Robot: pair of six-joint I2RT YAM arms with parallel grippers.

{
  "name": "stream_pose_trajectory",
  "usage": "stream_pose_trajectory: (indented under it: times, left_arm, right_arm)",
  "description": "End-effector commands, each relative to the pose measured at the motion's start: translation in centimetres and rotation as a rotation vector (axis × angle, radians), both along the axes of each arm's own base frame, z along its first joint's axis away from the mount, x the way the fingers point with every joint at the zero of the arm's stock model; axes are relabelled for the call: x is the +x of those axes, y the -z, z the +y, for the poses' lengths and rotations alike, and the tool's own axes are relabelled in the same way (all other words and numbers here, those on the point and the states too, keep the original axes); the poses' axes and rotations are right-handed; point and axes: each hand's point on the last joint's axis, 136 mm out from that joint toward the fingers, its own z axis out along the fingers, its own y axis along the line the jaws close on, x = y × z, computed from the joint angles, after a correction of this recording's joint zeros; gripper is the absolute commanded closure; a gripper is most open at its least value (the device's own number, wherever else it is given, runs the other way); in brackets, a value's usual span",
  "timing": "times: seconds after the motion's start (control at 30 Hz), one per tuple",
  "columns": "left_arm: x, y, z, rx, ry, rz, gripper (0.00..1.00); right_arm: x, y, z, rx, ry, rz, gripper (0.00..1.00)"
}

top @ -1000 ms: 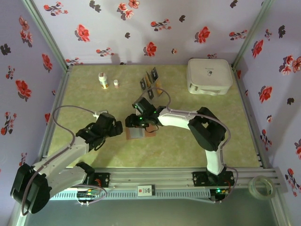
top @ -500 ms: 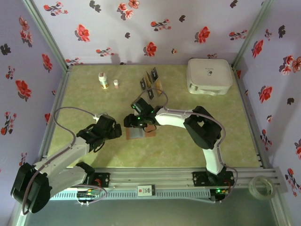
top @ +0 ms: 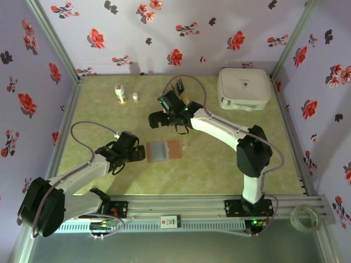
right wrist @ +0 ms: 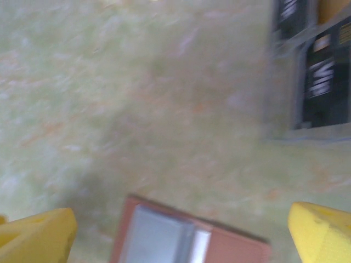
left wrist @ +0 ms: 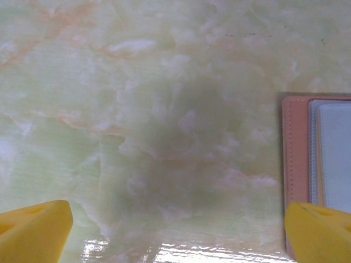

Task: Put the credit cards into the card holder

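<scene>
The card holder (top: 163,150) lies open and flat on the table, grey-blue lining on its left half, reddish-brown leather on its right. Dark credit cards (top: 179,85) stand upright in a slotted rack behind it. My right gripper (top: 164,120) hangs open between the rack and the card holder, holding nothing. In the right wrist view the card holder (right wrist: 186,236) sits low between the yellow fingertips (right wrist: 38,233) and the credit cards (right wrist: 323,76) show blurred at top right. My left gripper (top: 137,154) is open just left of the card holder (left wrist: 299,164), over bare table.
A large white rounded case (top: 244,87) stands at the back right. Two small bottles (top: 120,93) stand at the back left. The rack's wooden base (top: 186,99) sits behind my right wrist. A tape roll (top: 303,216) lies outside the rail.
My right gripper has lifted off the card holder and swung back toward the rack, uncovering the open card holder. The left gripper has shifted slightly toward the card holder's left edge.
</scene>
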Motion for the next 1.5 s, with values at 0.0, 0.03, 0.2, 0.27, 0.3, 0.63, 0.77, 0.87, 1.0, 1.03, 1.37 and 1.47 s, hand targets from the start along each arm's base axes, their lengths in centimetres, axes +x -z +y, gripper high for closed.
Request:
stream_pose_trajectory:
  times: [0.0, 0.03, 0.2, 0.27, 0.3, 0.63, 0.77, 0.87, 1.0, 1.03, 1.37, 1.47]
  left_arm:
    - [1.0, -1.0, -1.0, -0.013, 0.032, -0.027, 0.0]
    - [1.1, -1.0, -1.1, -0.012, 0.038, -0.027, 0.0]
    - [1.4, -0.9, -1.5, 0.002, 0.056, -0.02, 0.0]
    - [1.6, -0.8, -1.7, 0.004, 0.06, -0.018, 0.0]
    - [1.7, -0.8, -1.8, 0.004, 0.062, -0.017, 0.0]
    - [2.3, 0.1, -2.7, 0.001, 0.082, -0.001, 0.0]
    - [2.3, 0.4, -3.0, -0.007, 0.088, 0.003, 0.0]
    - [2.2, 0.7, -3.1, -0.01, 0.092, 0.006, 0.0]
    - [2.2, 1.0, -3.1, -0.007, 0.093, 0.013, 0.0]
    - [2.2, 1.1, -3.1, -0.007, 0.094, 0.014, 0.0]
    - [2.4, 1.5, -3.3, -0.006, 0.099, 0.018, 0.0]
    - [2.3, 1.7, -3.3, -0.004, 0.1, 0.021, 0.0]
  right_arm:
    - [2.9, -1.4, -3.9, -0.167, 0.1, -0.119, 0.01]
    - [3.8, -2.0, -4.2, -0.189, 0.112, -0.146, 0.01]
    - [6.2, -1.6, -4.9, -0.256, 0.07, -0.139, 0.01]
    - [7.0, -1.1, -5.0, -0.238, 0.062, -0.115, 0.01]
    - [7.4, -0.8, -5.0, -0.229, 0.056, -0.101, 0.01]
    - [10.5, 2.5, -5.0, -0.186, 0.063, 0.04, 0.6]
    - [11.1, 3.7, -5.4, -0.218, 0.076, 0.056, 0.67]
    - [11.5, 4.6, -5.6, -0.241, 0.082, 0.062, 0.69]
    - [11.8, 5.5, -5.7, -0.258, 0.083, 0.071, 0.72]
    - [11.8, 5.7, -5.7, -0.259, 0.082, 0.074, 0.72]
    - [12.4, 7.5, -5.4, -0.277, 0.079, 0.096, 0.72]
    - [12.4, 7.8, -5.2, -0.273, 0.069, 0.107, 0.74]
